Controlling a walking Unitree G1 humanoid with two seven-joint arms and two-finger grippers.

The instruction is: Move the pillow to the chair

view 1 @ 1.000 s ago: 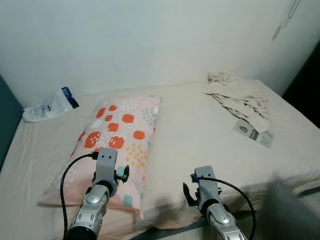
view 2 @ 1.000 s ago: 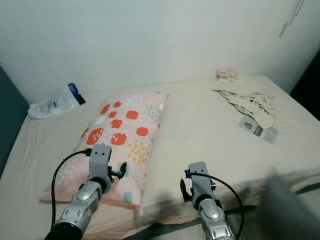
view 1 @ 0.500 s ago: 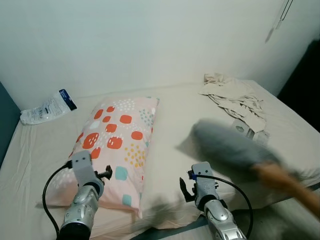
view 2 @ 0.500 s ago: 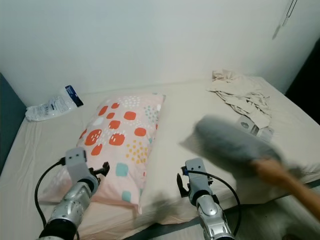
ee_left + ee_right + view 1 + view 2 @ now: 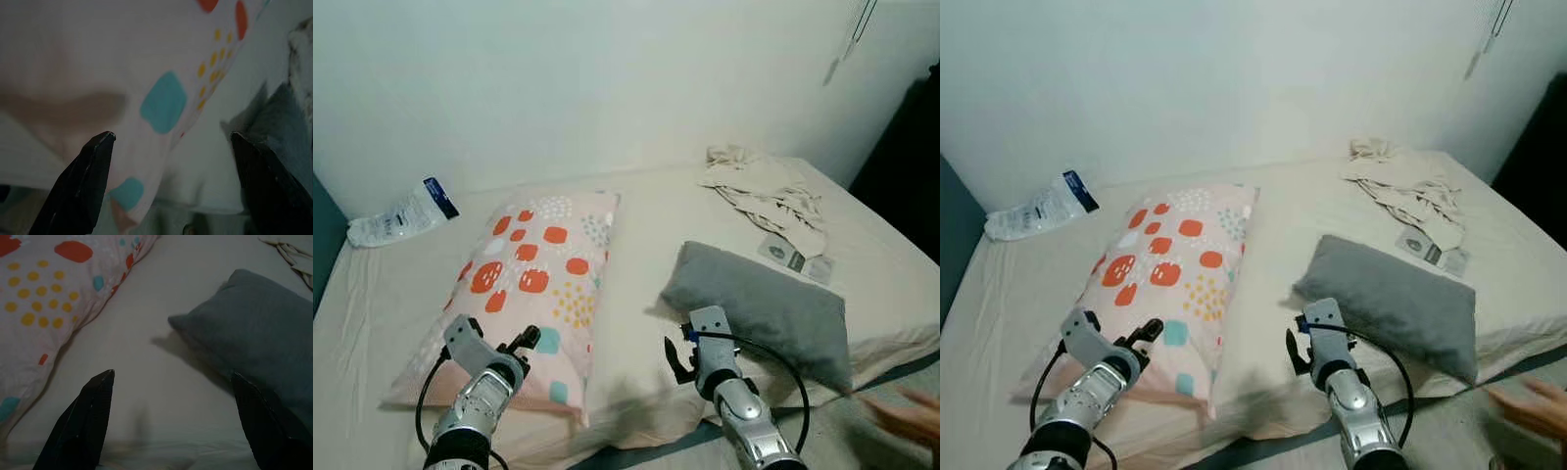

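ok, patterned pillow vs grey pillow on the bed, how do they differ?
The patterned pillow is pink with red, yellow and teal spots; the grey pillow is plain. The patterned pillow looks larger and lies on the robot's left, the grey pillow on its right. The patterned pillow lies lengthwise toward the wall, the grey pillow angled across. Both rest flat on the bed.

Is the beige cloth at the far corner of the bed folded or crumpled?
Crumpled. The beige cloth lies in a loose, wrinkled heap on the bed, with no neat edges.
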